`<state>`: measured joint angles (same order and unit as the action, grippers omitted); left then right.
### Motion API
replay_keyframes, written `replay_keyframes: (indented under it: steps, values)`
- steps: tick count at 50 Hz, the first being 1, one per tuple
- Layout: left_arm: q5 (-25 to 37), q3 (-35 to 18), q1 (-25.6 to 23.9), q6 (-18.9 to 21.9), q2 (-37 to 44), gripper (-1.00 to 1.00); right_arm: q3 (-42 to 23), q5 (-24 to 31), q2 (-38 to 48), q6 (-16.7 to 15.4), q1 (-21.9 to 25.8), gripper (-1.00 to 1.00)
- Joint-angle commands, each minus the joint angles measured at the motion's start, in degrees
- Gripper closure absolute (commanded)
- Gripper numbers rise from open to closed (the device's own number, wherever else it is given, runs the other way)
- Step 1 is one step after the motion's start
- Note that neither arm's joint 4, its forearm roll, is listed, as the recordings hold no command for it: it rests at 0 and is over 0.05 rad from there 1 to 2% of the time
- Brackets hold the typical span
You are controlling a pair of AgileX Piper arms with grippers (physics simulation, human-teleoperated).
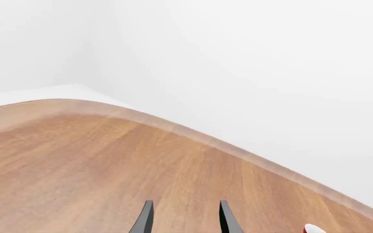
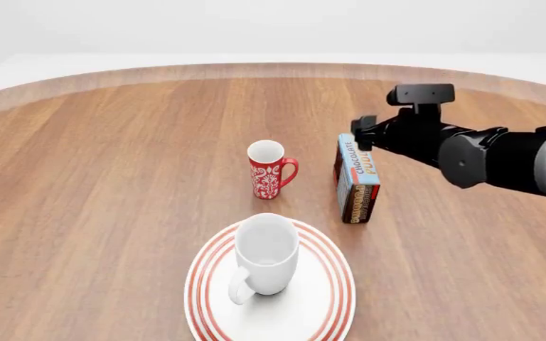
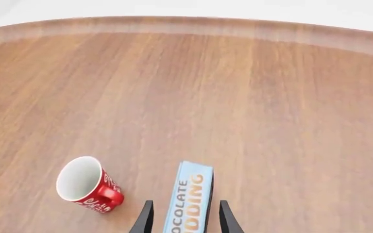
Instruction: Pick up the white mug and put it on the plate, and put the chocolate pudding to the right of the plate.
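Note:
The white mug [image 2: 266,250] stands upright on the plate [image 2: 207,288] at the table's near middle, handle toward me. The chocolate pudding [image 2: 358,177] stands on its edge behind and right of the plate; in the right wrist view [image 3: 188,194] it lies between the fingers. My right gripper [image 2: 354,142] [image 3: 186,202] is open and straddles the carton's far end, with small gaps on both sides. My left gripper [image 1: 185,202] is open and empty over bare table at the left.
A red mug with a white floral pattern [image 2: 270,169] [image 3: 86,185] stands upright just left of the carton, behind the plate. The table's curved far edge [image 1: 193,136] and a white wall lie beyond. A small white bit [image 1: 313,228] shows at the left wrist view's edge.

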<state>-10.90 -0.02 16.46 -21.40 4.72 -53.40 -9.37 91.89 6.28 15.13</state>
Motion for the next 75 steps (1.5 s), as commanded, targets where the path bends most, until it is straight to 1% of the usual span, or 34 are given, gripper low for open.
replay_keyframes:
  steps: [1, 18, 29, 75]
  values:
    - [-0.39, 0.00, -0.08, 0.03, 0.38, -1.00, -0.13, -0.55, 1.26, -0.05, -0.01, -1.00]
    - [-1.56, 0.00, -0.13, -0.02, 1.55, -1.00, -0.53, -1.10, 2.97, -0.20, 0.27, -1.00]
    - [-0.77, 0.00, -0.20, -0.06, 0.75, -1.00, -0.79, -1.44, 4.05, -0.14, 0.28, -1.00]
    - [-0.77, 0.00, -0.22, -0.09, 0.75, -1.00, -1.78, -2.42, 7.72, -0.26, 0.13, -1.00]
